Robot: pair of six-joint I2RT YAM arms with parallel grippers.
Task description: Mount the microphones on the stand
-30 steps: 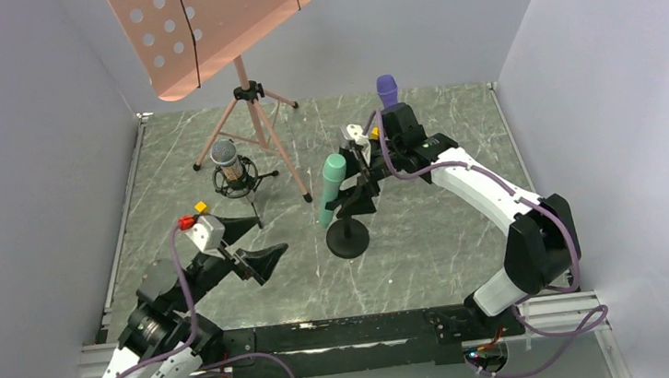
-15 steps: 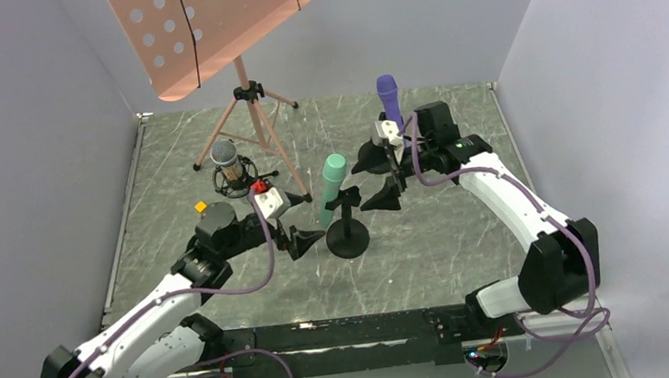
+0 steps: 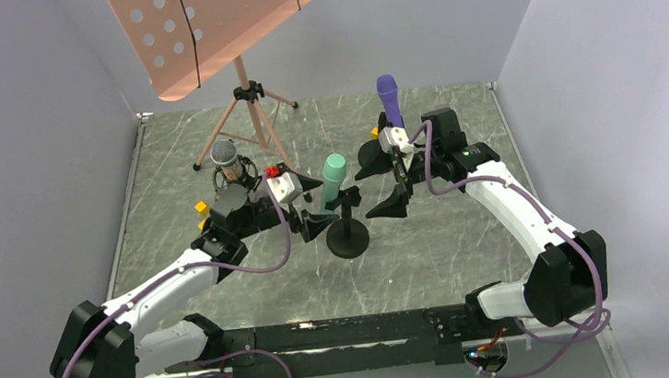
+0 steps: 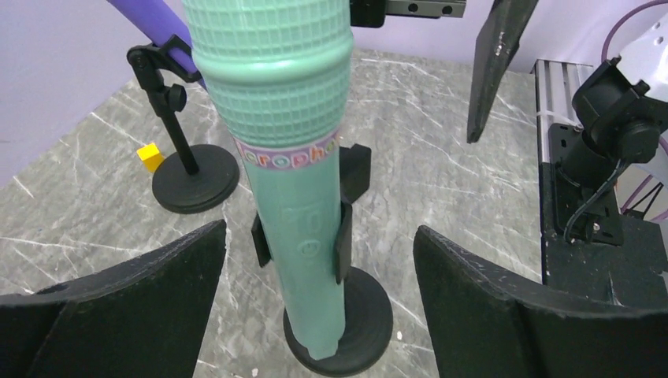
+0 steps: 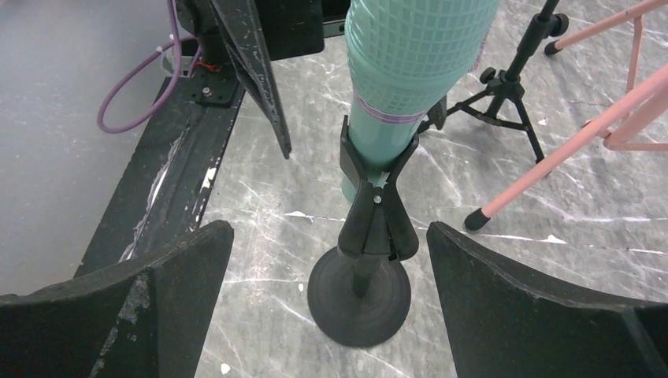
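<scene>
The mint-green microphone [image 3: 331, 189] sits tilted in the clip of a black round-base stand [image 3: 348, 240] at the table's middle. My left gripper [image 3: 313, 207] is open just left of it. In the left wrist view the microphone [image 4: 291, 157] stands between and beyond its spread fingers [image 4: 142, 299], untouched. My right gripper [image 3: 377, 185] is open just right of the stand, with the clip [image 5: 376, 220] and base [image 5: 358, 295] ahead of its jaws. The purple microphone [image 3: 388, 99] stands upright on a stand at the back. The bronze microphone [image 3: 227, 159] sits in a shock-mount tripod at the left.
A pink music stand [image 3: 204, 26] on tripod legs [image 3: 256, 132] rises at the back left. A small yellow cube [image 3: 202, 207] lies by the left arm, and another [image 4: 149, 156] by the purple microphone's stand base. Grey walls enclose the table on three sides.
My left arm has swung from the near left up to the green microphone. My right gripper has opened wider and drawn back to the right.
</scene>
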